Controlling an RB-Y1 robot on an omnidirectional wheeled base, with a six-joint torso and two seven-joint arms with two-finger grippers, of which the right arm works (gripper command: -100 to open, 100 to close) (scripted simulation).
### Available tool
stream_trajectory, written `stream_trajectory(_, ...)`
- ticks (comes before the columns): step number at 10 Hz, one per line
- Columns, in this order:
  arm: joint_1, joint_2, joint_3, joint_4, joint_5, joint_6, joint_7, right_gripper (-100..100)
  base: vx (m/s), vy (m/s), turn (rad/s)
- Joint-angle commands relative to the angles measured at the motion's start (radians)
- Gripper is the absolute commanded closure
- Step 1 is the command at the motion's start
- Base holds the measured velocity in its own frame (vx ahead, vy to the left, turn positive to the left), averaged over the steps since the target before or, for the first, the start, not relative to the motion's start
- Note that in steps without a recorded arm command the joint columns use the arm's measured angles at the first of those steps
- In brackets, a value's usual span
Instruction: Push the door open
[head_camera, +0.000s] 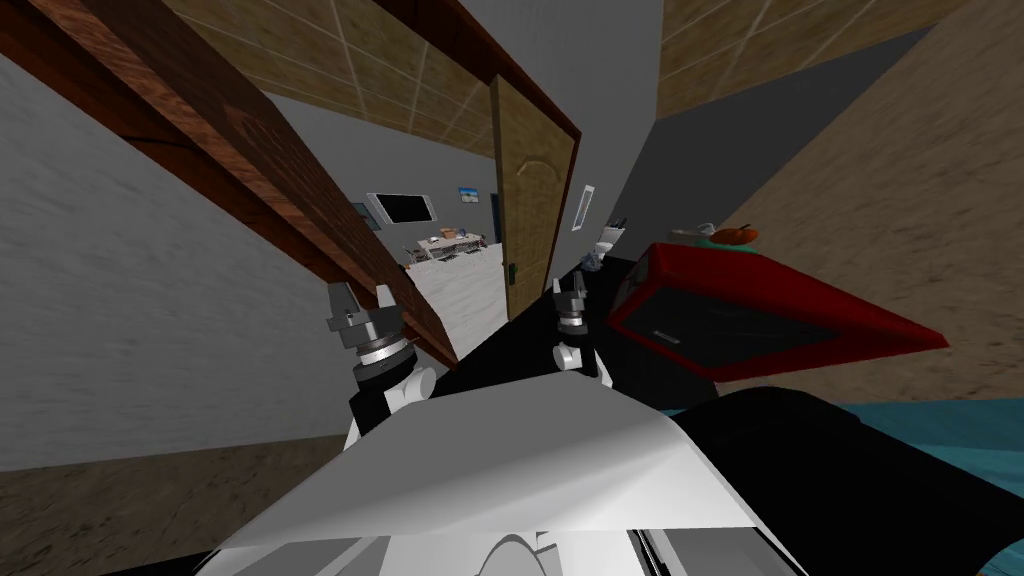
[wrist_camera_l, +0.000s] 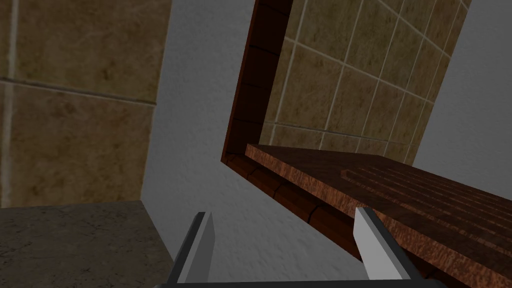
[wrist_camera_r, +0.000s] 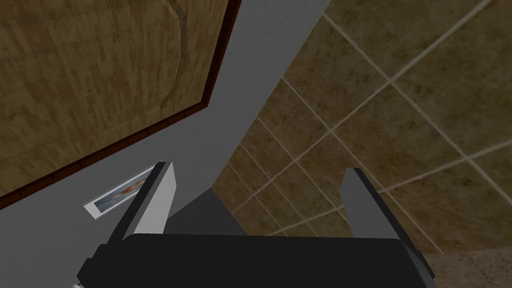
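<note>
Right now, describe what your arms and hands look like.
The arms are white with dark joints and a ribbed silver ring at each wrist. The left hand and right hand are dark boxes, each carrying two thin, light grey, blade-like fingers.

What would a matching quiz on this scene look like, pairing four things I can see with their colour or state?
Things:
1. door
2. door frame
3. left gripper
4. box

Colour or state:
A. dark reddish brown
B. red, with a black panel
C. light brown, still shut
D. fingers apart, close to the frame

Pairs: 1-C, 2-A, 3-D, 4-B
</note>
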Motion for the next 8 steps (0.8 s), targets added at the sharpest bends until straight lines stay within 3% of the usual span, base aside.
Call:
stream_trajectory(1,-0.023,-0.002,0.004,0.036,0.004,0.014,0.001,-100,0.088,-0.100,0.070)
stream_trajectory(8,-0.118,-0.013,0.028,0.215,0.025,0.062,0.003,-100,0.091,-0.095,0.080)
